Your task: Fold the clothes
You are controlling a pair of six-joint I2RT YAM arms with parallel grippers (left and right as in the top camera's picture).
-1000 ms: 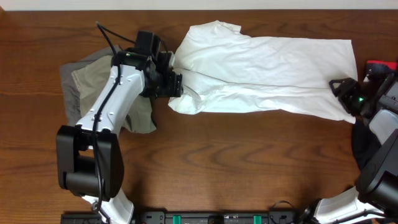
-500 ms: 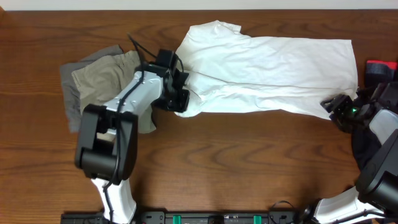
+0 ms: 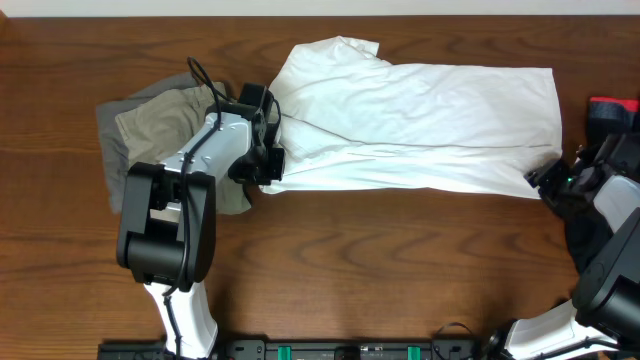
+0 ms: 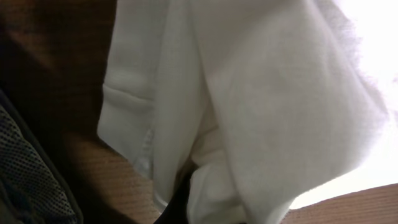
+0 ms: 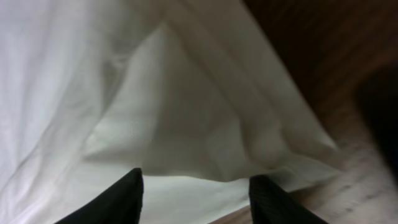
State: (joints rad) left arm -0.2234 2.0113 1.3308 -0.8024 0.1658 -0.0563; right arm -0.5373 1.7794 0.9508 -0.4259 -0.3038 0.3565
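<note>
- At the far left, we observed a grey piece [image 3: 104, 125] lying on the table [image 3: 380, 270], with the khaki shorts [image 3: 160, 122] lying on top of it.
- The left gripper [image 3: 268, 168] sat just right of the shorts, at the lower left corner of the white T-shirt [image 3: 420, 110].
- Its jaws were together. The left wrist view showed bunched white cloth around one dark finger [image 4: 174, 208], so we judged them clamped on the T-shirt, although the pinch itself was hidden.
- The T-shirt lay flat across the middle of the table, spanning from one gripper to the other.
- The right gripper [image 3: 548, 182] sat at the shirt's lower right corner. Its jaws stood apart, with the hem lying between the fingers [image 5: 124, 199].
- A red object [image 3: 612, 108] lay at the right edge.
</note>
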